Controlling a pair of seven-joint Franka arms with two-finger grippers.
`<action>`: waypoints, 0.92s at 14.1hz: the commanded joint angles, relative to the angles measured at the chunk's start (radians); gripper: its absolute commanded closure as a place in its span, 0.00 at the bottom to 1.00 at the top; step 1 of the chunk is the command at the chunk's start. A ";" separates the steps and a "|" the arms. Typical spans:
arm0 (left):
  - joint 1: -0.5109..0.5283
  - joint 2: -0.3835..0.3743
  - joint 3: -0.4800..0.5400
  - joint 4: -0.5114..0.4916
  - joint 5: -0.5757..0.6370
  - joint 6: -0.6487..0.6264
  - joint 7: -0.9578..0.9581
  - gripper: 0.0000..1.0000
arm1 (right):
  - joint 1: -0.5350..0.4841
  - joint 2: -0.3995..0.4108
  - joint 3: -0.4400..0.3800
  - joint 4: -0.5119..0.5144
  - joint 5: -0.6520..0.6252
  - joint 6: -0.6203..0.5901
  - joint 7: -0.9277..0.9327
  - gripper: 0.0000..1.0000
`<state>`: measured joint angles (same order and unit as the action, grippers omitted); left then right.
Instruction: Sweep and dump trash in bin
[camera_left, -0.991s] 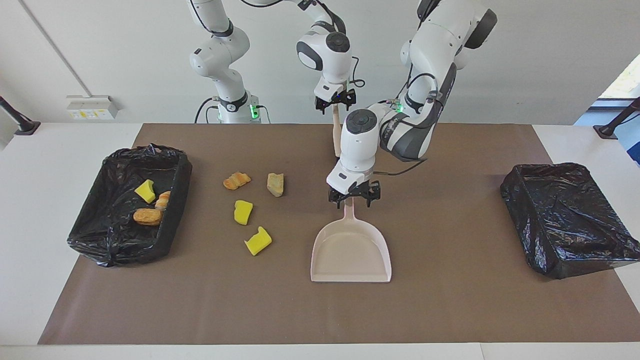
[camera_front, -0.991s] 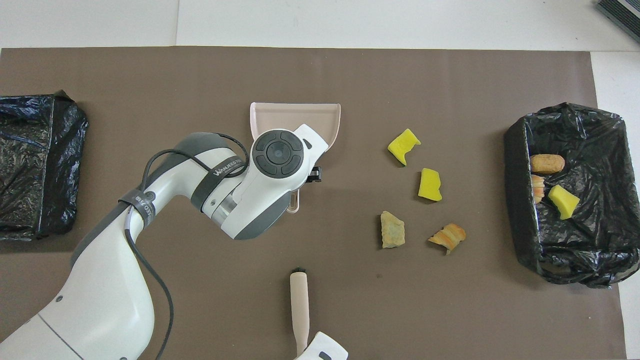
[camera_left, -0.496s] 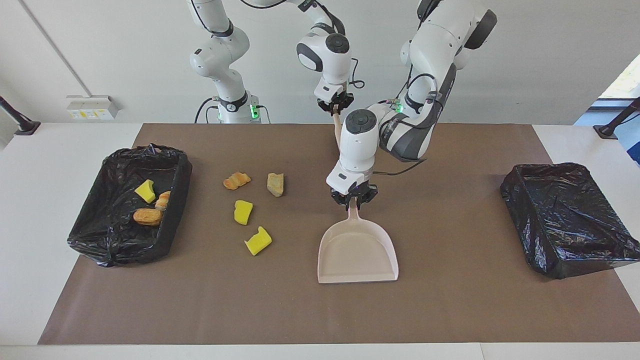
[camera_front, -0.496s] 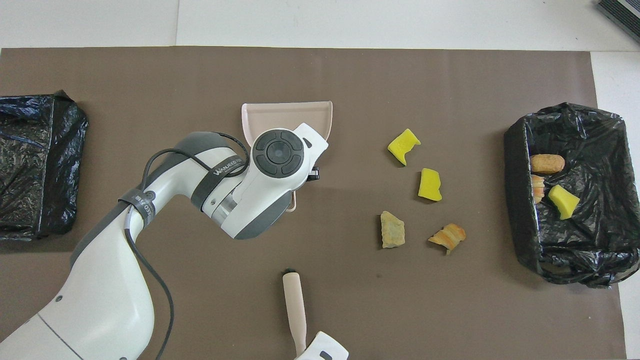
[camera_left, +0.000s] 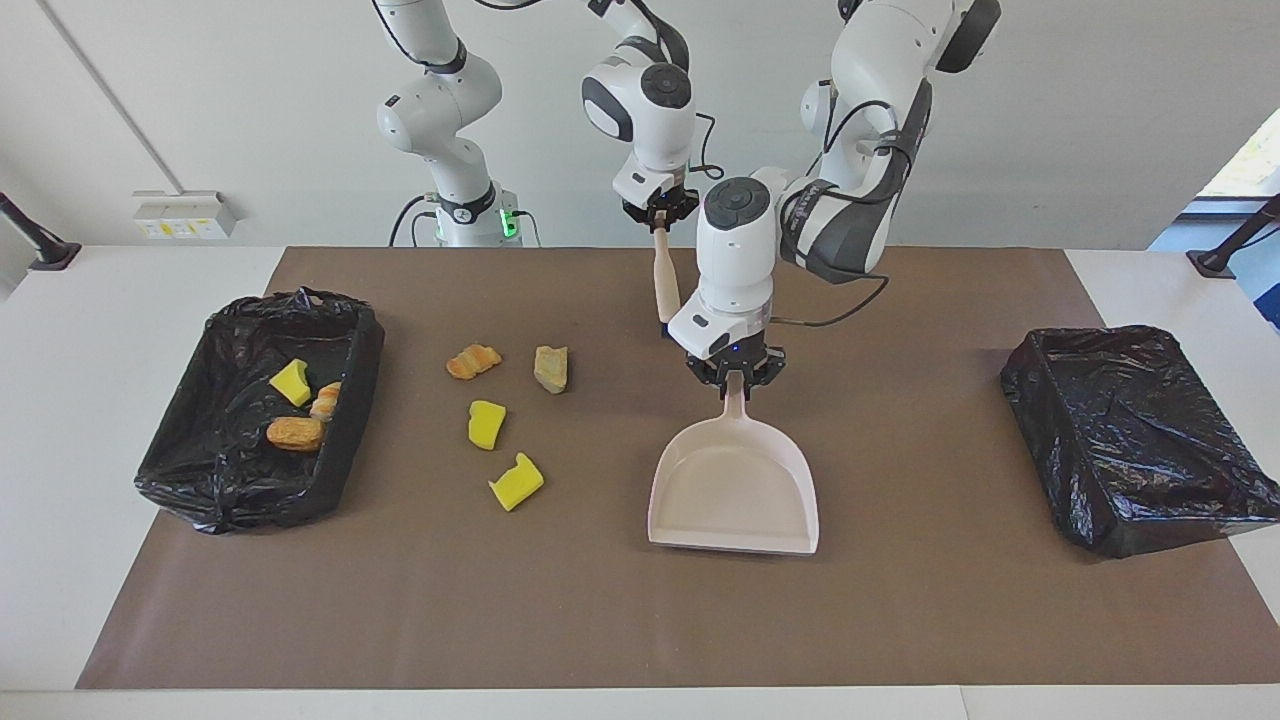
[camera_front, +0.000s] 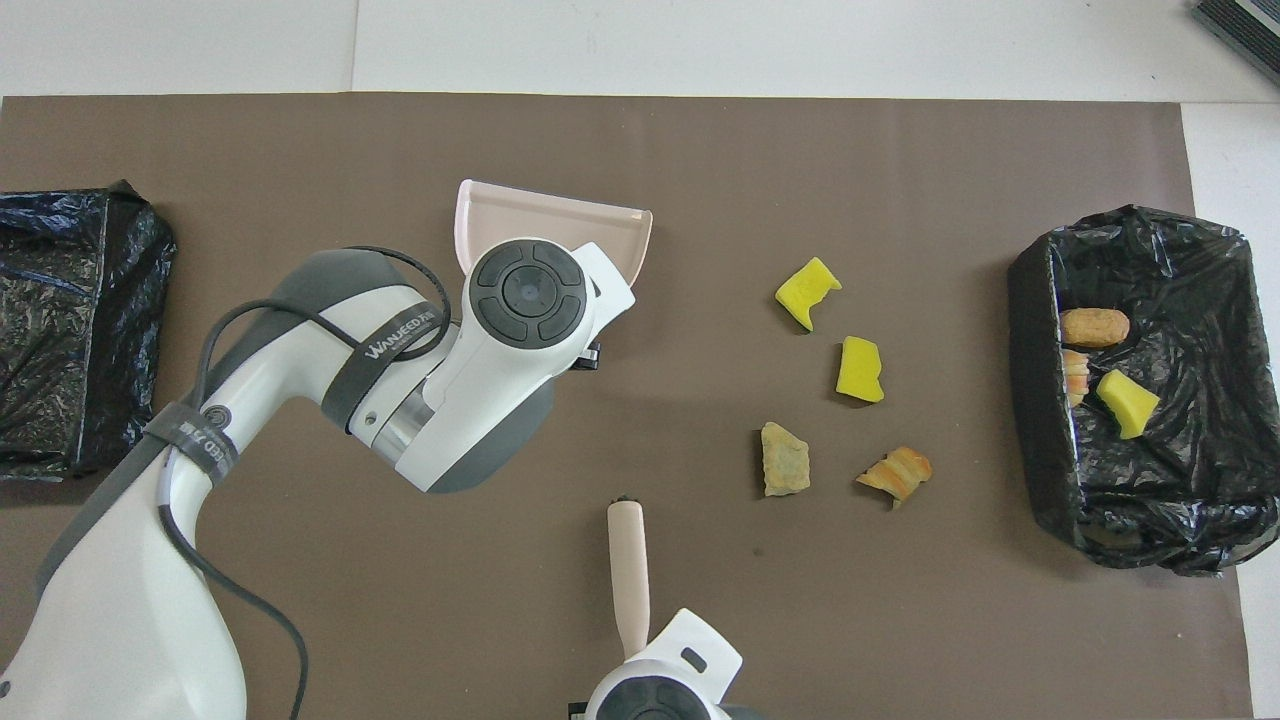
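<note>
With left tool (camera_left: 736, 378) clamped on dustpan (camera_left: 735, 490) handle, right tool (camera_left: 660, 214) clamped on brush (camera_left: 664, 270), keep pan lip flat beside trash (camera_left: 516, 481), sweep gently.

A brown mat (camera_left: 900, 620) covers the white table (camera_left: 90, 420). At the left arm's end sits a tray lined with black plastic (camera_left: 1130, 440). A wall socket box (camera_left: 182, 213) hangs above the right arm's end.
</note>
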<state>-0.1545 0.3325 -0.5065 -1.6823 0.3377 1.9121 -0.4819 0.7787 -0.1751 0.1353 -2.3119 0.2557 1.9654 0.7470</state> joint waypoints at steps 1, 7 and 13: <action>0.023 -0.105 0.003 -0.068 0.009 -0.111 0.234 1.00 | -0.113 -0.147 0.003 -0.017 -0.062 -0.159 -0.075 1.00; 0.032 -0.155 0.000 -0.146 -0.043 -0.085 0.820 1.00 | -0.372 -0.199 0.003 -0.017 -0.360 -0.339 -0.317 1.00; 0.016 -0.139 -0.073 -0.203 -0.049 -0.070 0.938 1.00 | -0.561 -0.179 0.007 -0.101 -0.547 -0.274 -0.439 1.00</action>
<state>-0.1386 0.2153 -0.5608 -1.8357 0.3002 1.8094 0.4319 0.2278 -0.3514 0.1242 -2.3660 -0.2558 1.6433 0.3020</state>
